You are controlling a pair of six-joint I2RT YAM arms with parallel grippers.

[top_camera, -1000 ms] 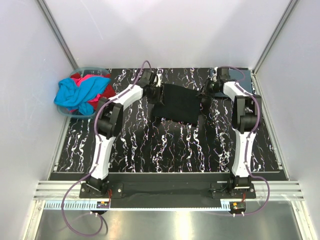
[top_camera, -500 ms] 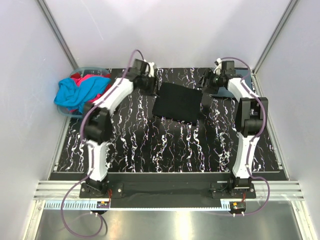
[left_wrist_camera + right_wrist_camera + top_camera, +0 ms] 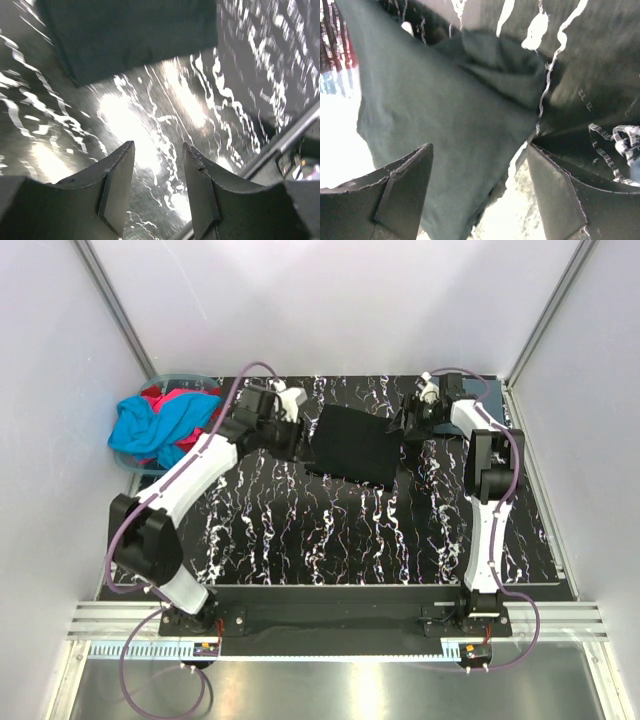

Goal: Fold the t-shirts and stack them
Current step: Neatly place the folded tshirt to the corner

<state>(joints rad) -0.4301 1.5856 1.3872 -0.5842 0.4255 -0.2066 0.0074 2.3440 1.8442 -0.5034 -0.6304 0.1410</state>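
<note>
Spread apart and empty at the left gripper [image 3: 158,146], over bare table [image 3: 330,530] just off the 9 o'clock edge of the black shirt [image 3: 352,445]. Likewise spread at the right gripper [image 3: 480,147], gripping nothing, poised over that shirt's rumpled 3 o'clock edge; touching or not, cannot tell. Folded into a rough rectangle there, flat on the table toward 12 o'clock from its centre. Farther out, at 10 o'clock, heaped in the tub [image 3: 125,466]: cyan shirt [image 3: 160,425] on top, red shirt [image 3: 160,395] beneath.
</note>
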